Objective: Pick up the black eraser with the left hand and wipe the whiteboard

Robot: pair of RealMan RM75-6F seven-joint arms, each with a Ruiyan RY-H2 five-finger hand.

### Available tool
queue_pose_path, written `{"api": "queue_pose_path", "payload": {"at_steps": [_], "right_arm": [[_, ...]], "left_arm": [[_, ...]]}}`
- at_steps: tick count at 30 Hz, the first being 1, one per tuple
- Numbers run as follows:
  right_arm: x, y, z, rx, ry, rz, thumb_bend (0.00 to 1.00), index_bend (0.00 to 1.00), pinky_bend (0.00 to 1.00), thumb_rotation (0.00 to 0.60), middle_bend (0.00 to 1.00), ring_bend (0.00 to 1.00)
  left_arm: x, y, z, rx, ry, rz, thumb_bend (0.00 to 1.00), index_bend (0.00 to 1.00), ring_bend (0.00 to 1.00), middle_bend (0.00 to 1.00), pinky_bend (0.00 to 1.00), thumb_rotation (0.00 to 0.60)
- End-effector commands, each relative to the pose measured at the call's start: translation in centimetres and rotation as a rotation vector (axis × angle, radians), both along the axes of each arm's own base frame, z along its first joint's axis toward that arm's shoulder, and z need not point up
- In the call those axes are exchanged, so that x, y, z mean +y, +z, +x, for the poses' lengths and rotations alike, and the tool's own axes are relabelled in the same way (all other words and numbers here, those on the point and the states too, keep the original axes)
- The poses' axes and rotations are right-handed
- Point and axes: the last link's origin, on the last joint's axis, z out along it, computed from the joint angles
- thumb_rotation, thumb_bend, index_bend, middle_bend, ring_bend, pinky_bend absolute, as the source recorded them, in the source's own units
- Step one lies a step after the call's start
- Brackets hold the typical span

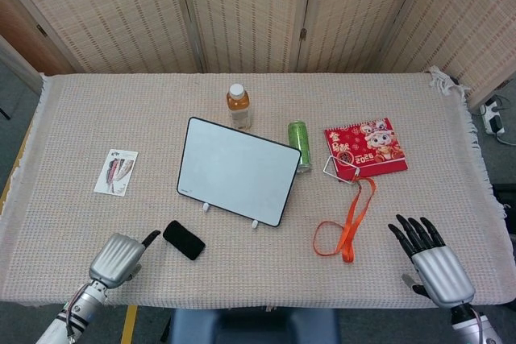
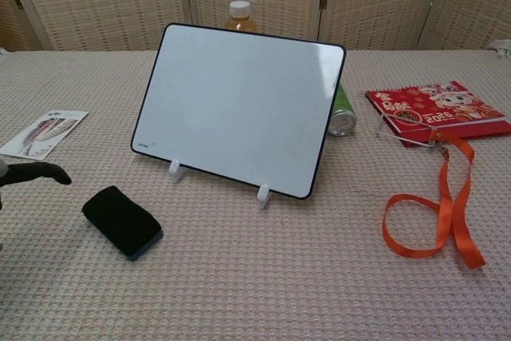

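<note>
Black eraser (image 1: 184,240) lies just right of the empty, partly curled left hand (image 1: 119,257); approach under way, next close around it

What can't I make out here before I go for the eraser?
- Left hand: head view shows its back, fingers mostly hidden; chest view cuts it off at the left edge, one fingertip showing.
- Bottle: chest view, whiteboard hides its body.
- Green can: mostly behind the whiteboard.
</note>
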Motion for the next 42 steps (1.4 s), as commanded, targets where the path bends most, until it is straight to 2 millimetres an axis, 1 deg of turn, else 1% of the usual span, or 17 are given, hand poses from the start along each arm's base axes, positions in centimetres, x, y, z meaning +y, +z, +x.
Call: {"api": "queue_pose_path", "payload": {"at_steps": [1, 5, 8, 14, 18, 27, 31, 34, 39, 42], "right_arm": [[-0.3, 0.1, 0.0, -0.002, -0.004, 0.000, 0.26, 0.00, 0.00, 0.600, 0.00, 0.00], [-0.5, 0.1, -0.1, -0.003, -0.012, 0.002, 0.26, 0.00, 0.00, 0.600, 0.00, 0.00], [-0.5, 0.0, -0.1, -0.001, -0.012, 0.006, 0.26, 0.00, 0.00, 0.600, 0.00, 0.00], [-0.4, 0.0, 0.0, -0.002, -0.011, 0.003, 0.26, 0.00, 0.00, 0.600, 0.00, 0.00], [-0.4, 0.1, -0.1, -0.004, -0.012, 0.001, 0.26, 0.00, 0.00, 0.600, 0.00, 0.00], [-0.4, 0.3, -0.1, -0.009, -0.011, -0.001, 0.26, 0.00, 0.00, 0.600, 0.00, 0.00], [-0.4, 0.3, -0.1, -0.010, -0.012, -0.003, 0.26, 0.00, 0.00, 0.600, 0.00, 0.00], [-0.5, 0.3, -0.1, -0.010, -0.012, -0.003, 0.26, 0.00, 0.00, 0.600, 0.00, 0.00], [-0.5, 0.3, -0.1, -0.009, -0.012, -0.003, 0.26, 0.00, 0.00, 0.600, 0.00, 0.00], [-0.4, 0.3, -0.1, -0.009, -0.012, -0.003, 0.26, 0.00, 0.00, 0.600, 0.00, 0.00]], "left_arm": [[1.9, -1.3, 2.2, 0.002, -0.032, -0.030, 0.33, 0.23, 0.90, 1.00, 0.97, 0.600], [3.0, -2.5, 3.3, 0.017, -0.057, -0.039, 0.34, 0.23, 0.90, 1.00, 0.97, 0.600], [3.4, -3.1, 3.7, 0.016, -0.064, -0.054, 0.36, 0.24, 0.90, 1.00, 0.97, 0.600], [3.7, -4.4, 3.7, 0.044, -0.064, -0.083, 0.38, 0.26, 0.91, 1.00, 0.98, 0.600], [3.9, -5.0, 3.8, 0.054, -0.060, -0.091, 0.40, 0.28, 0.92, 1.00, 0.99, 0.600], [4.4, -5.9, 4.0, 0.057, -0.056, -0.098, 0.41, 0.36, 0.92, 1.00, 0.99, 0.600], [4.7, -6.2, 4.0, 0.050, -0.057, -0.098, 0.41, 0.41, 0.92, 1.00, 0.99, 0.600], [4.9, -6.3, 4.1, 0.040, -0.064, -0.091, 0.41, 0.47, 0.93, 1.00, 1.00, 0.600], [5.1, -6.3, 4.3, 0.003, -0.092, -0.057, 0.41, 0.65, 0.96, 1.00, 1.00, 0.600], [5.2, -5.7, 4.3, -0.035, -0.102, -0.024, 0.41, 0.71, 0.97, 1.00, 1.00, 0.600]]}}
